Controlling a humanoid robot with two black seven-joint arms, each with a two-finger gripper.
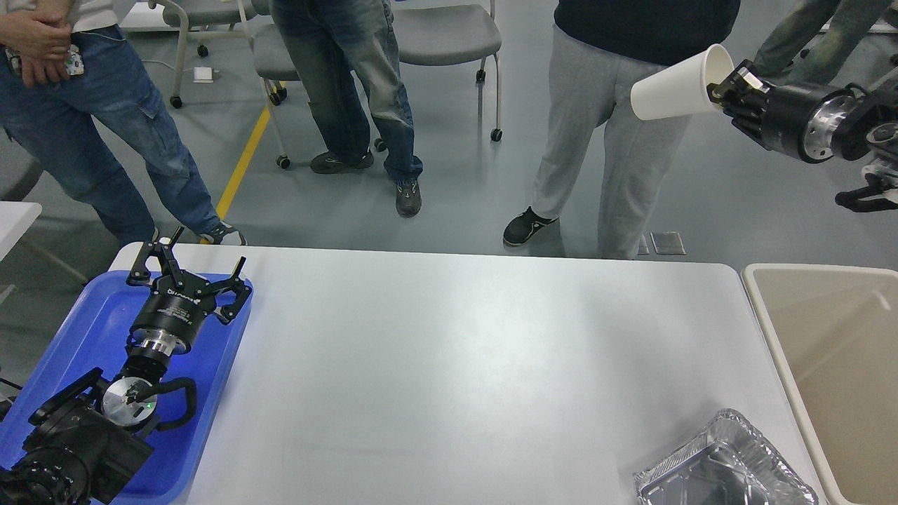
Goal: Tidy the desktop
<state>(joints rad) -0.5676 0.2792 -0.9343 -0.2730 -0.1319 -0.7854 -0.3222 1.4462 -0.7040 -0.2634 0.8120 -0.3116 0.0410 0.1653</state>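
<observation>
Foil tray (726, 466) at table's near right corner, blue tray (210, 379) at left edge under spread-jawed left gripper (188, 270), right gripper (729, 90) clamping paper cup (677, 88), white desktop (456, 365) mostly bare

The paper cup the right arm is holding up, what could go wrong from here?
1. The right gripper pinches the white paper cup only at its rim, tipped sideways out past the desktop; it could slip or crush and land on the floor rather than in the beige bin.
2. People stand close behind the cup, so a wide swing might hit them.
3. The foil tray lies right beside the bin and could get knocked.
</observation>
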